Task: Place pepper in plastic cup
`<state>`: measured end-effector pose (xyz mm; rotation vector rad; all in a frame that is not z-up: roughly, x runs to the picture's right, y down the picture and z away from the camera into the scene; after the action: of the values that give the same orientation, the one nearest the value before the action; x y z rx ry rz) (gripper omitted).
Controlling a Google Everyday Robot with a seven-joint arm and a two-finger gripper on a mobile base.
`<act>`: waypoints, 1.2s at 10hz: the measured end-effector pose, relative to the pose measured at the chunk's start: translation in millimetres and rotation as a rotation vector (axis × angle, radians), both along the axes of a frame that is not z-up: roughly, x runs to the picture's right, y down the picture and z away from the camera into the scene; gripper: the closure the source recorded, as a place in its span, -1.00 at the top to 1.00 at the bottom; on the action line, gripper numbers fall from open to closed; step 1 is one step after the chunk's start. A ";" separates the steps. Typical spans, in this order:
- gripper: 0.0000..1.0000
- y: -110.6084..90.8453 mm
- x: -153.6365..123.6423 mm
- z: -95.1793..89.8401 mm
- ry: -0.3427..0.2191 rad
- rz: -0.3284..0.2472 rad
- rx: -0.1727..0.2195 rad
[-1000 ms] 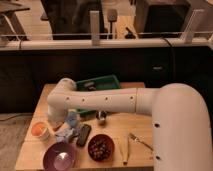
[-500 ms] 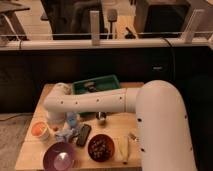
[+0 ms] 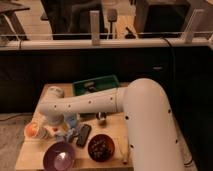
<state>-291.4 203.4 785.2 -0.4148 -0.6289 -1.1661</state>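
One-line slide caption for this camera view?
White robot arm reaches across a wooden table, its gripper low near a white cup holding something orange, beside a purple bowl.

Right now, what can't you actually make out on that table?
- Gripper: camera view, mostly hidden behind the white arm.
- Pepper: not identifiable; something orange sits in the plastic cup, too blurred to name.
- Green tray: contents blurred, front edge covered by the arm.

A matt wooden table [image 3: 120, 131] is seen; the arm [image 3: 100, 102] is clad in smooth white plastic, the gripper [image 3: 62, 131] at the table's left edge.
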 end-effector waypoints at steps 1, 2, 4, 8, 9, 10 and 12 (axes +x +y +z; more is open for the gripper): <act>0.60 2.8 -4.5 3.5 0.014 0.010 -0.001; 0.60 3.7 -7.5 5.6 0.029 0.029 0.000; 0.60 4.3 -9.5 10.4 0.049 0.082 0.003; 0.60 2.1 2.8 21.7 0.088 0.176 0.003; 0.60 1.5 7.1 24.7 0.102 0.193 0.005; 0.60 1.4 8.1 28.6 0.112 0.203 0.013; 0.60 0.6 4.8 33.4 0.116 0.215 0.019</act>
<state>-286.6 204.0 818.6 -0.3853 -0.5469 -0.9356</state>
